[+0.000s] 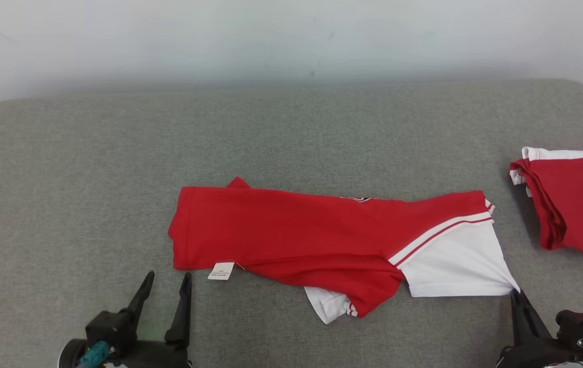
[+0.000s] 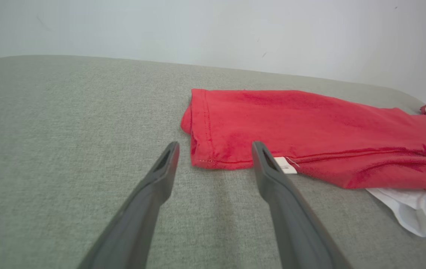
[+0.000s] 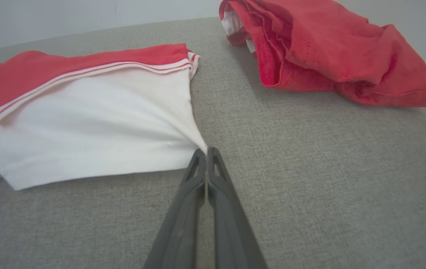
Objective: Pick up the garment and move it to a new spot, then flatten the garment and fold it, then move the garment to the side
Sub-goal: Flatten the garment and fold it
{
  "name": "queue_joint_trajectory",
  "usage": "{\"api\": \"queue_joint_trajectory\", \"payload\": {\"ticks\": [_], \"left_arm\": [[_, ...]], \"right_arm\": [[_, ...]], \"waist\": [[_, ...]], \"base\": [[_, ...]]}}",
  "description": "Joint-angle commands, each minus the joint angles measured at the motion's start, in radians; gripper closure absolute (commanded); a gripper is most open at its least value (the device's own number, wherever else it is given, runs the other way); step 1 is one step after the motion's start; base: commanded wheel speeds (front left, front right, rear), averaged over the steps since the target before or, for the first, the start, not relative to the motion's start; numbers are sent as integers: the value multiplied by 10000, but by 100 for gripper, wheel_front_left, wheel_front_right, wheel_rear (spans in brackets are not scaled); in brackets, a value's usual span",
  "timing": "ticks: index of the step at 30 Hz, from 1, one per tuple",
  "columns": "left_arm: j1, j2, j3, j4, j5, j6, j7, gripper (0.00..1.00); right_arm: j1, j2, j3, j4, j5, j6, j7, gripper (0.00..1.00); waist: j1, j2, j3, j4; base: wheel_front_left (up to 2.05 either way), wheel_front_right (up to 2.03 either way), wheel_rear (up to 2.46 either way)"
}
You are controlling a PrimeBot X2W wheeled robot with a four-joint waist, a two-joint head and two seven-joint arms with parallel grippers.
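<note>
On the grey fabric-covered worktop (image 1: 66, 204), the red-and-white jersey garment (image 1: 296, 230) lies centre, folded lengthwise. Right end effector (image 3: 206, 150) pinches its white corner; left end effector (image 1: 169, 276) gapes wide, empty. Likely remaining: cross-fold, move aside.

Garment (image 1: 296, 230): red, white end panel edged with thin red-and-white stripes; white label (image 1: 221, 271). Folded garment (image 1: 578, 204): red, white trim. Surface (image 1: 92, 168): grey, woven fleck. Fingers (image 2: 151, 194): dark grey.
</note>
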Motion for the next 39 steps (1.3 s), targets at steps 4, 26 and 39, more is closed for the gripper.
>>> {"api": "queue_joint_trajectory", "payload": {"ticks": [4,26,39], "left_arm": [[-631,14,304,771,-343,-309,-12,0],[-1719,15,704,1908,-77,-936,-11,100],[-3221,1225,320,571,-172,-948,-11,100]], "right_arm": [[-248,-137,398,-36,270,-11,-45,100],[-964,1,847,-334,504,-11,-45,100],[-3007,-885,1138,-1872,610,-11,-46,100]], "waist": [[1,0,320,-331],[1,0,855,-634],[1,0,-343,-242]], "base": [[0,0,0],[0,0,0],[0,0,0]]}}
